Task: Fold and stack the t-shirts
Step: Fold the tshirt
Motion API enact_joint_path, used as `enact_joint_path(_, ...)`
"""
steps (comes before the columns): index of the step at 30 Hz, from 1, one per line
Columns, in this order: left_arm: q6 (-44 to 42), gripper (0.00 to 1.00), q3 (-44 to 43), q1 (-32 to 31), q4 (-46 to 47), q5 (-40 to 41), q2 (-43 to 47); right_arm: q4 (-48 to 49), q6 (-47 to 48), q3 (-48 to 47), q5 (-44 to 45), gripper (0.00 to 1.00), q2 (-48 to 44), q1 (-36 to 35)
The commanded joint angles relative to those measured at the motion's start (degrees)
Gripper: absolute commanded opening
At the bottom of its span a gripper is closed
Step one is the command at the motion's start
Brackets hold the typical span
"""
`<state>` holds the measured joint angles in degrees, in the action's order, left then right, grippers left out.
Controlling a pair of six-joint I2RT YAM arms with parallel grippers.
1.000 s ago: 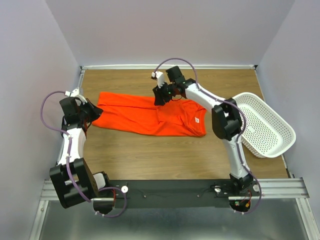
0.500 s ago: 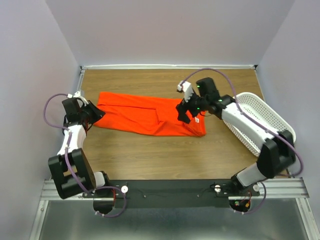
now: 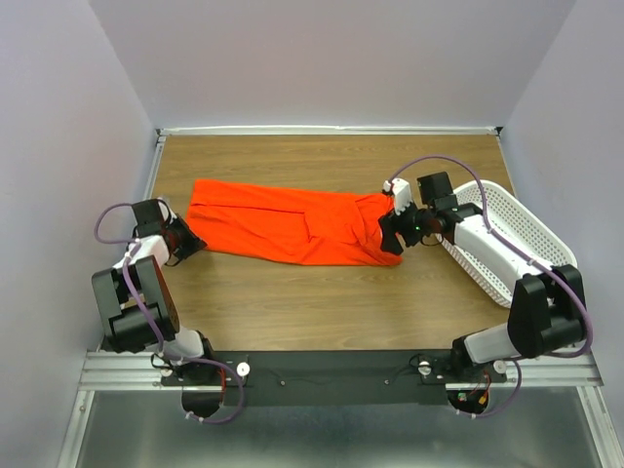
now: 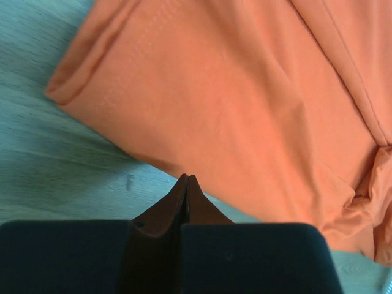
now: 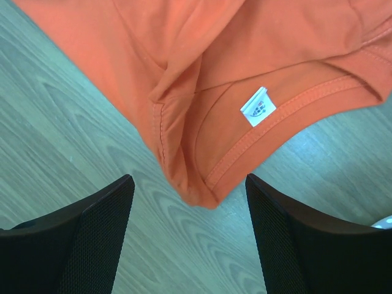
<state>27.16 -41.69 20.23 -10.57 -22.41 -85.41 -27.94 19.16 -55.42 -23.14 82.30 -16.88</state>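
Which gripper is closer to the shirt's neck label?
Right. The right gripper hangs open at the neck end, with the label just ahead of its fingers. The left gripper is shut at the opposite end of the shirt.

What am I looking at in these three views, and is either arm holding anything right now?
Two robot arms are bolted at the near edge of a wooden table. The overhead picture looks down from behind them; the other two come from a camera on each wrist. An orange t-shirt lies stretched across the table, with a white basket at the right. The left tool is shut at the shirt's left end; whether it pinches cloth is unclear. The right tool is open above the collar end, where a small white label shows, and grips nothing.
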Motion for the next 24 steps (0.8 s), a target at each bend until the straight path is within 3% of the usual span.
enact_joint_path(1,-0.1,0.03,-2.4,1.3,-0.4,3.4,-0.4,-0.8,0.8,1.9,-2.6,0.80,0.9,0.4)
enact_joint_path(8,-1.4,0.03,-4.4,3.4,0.1,2.0,-3.1,-2.4,2.3,1.4,-5.6,0.76,4.3,0.7)
enact_joint_path(19,-1.9,0.02,-5.6,3.9,0.1,1.8,-5.9,-4.1,4.2,-0.5,-8.3,0.56,8.9,0.6)
enact_joint_path(24,-1.9,0.02,-5.8,3.9,-0.2,2.5,-6.0,-5.0,5.3,0.1,-7.8,0.33,8.0,0.7)
